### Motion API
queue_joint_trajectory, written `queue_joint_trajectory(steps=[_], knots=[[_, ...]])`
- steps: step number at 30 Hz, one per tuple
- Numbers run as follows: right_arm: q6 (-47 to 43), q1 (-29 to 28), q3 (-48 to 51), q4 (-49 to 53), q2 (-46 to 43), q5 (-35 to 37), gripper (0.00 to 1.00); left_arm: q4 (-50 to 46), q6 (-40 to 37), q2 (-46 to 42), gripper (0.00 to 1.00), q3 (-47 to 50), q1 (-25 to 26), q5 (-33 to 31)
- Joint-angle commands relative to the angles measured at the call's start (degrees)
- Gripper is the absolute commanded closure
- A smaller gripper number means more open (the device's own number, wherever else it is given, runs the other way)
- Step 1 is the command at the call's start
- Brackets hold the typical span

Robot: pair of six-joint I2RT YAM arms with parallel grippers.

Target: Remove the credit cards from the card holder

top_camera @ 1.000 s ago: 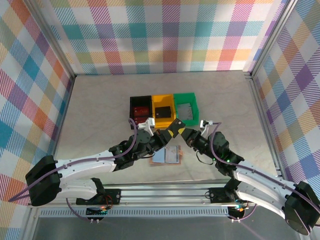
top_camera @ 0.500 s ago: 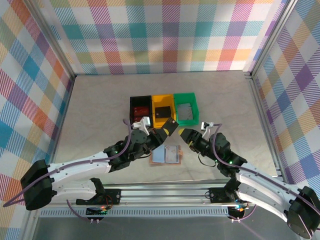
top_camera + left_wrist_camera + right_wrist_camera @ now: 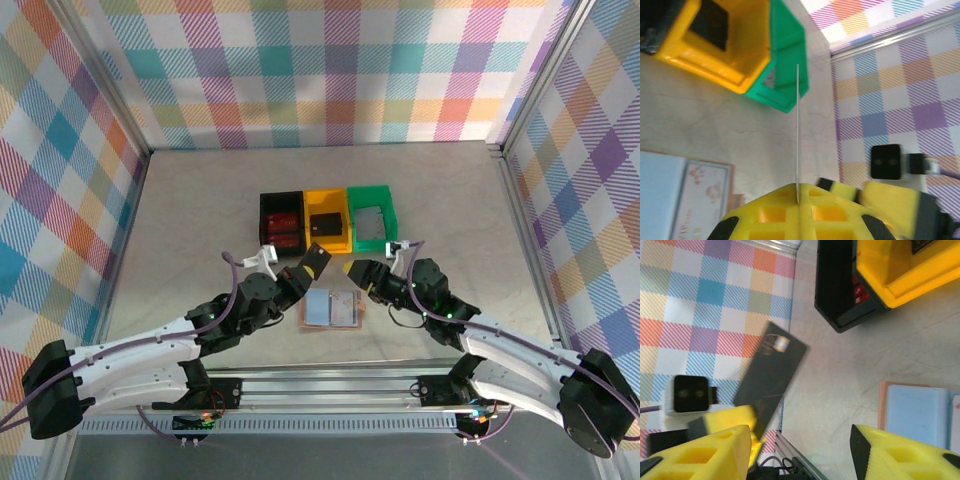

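My left gripper (image 3: 303,272) is shut on a dark credit card (image 3: 313,261) and holds it in the air, left of and above the card holder. The left wrist view has that card (image 3: 797,125) edge-on, a thin upright line pinched between the yellow fingers (image 3: 775,210). The card holder (image 3: 331,310) lies spread open on the table, tan-rimmed with pale blue pockets, just in front of both grippers. My right gripper (image 3: 362,272) is open and holds nothing; it is to the right of the card. From the right wrist, the card (image 3: 771,375) shows flat, beyond the open gripper (image 3: 800,450).
Three small bins stand in a row behind the card holder: black (image 3: 281,224) with red cards, yellow (image 3: 327,222) with a black card, green (image 3: 371,220) with a grey card. Bare table stretches left, right and behind the bins. An aluminium rail (image 3: 330,378) runs along the near edge.
Both grippers met at the card a second ago. The right gripper has opened and let go of it. The left arm has drawn back to the left with the card.
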State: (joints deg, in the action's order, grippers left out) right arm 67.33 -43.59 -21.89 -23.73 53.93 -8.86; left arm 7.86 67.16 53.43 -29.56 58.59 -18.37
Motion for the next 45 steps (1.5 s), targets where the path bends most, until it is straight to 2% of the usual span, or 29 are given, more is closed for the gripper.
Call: queue_joint_trajectory(steps=[1,6,12,24,31,34,45], knots=[[-1.69,-0.33,-2.26,-5.55,-0.5,-1.17,0.48,4.28,1.85,-3.43,1.0,2.31,0.0,-4.42],[-0.58,-1.83,-2.11,-13.88,4.56,-3.06,0.49,8.92,0.54,-4.96,1.0,4.72,0.55,-4.74],[-0.62,-4.72,-4.12,-18.58,11.04,-2.37,0.5,16.26,2.37,-4.12,1.0,8.68,1.56,-5.65],[-1.42,-7.08,-8.83,-22.1,19.02,-2.73,0.51,18.29,2.28,-4.06,1.0,9.59,3.55,-7.27],[-4.19,-7.16,-7.14,-13.74,12.73,3.11,0.52,15.54,1.69,-7.17,1.0,9.5,3.55,-9.23],[-5.0,-7.12,-7.68,-10.78,12.12,2.19,0.52,15.59,1.57,-7.16,1.0,9.52,3.55,-9.31],[-4.2,-7.86,-9.59,-17.23,18.68,0.25,0.52,19.5,1.58,-5.22,1.0,8.91,3.6,-7.38]])
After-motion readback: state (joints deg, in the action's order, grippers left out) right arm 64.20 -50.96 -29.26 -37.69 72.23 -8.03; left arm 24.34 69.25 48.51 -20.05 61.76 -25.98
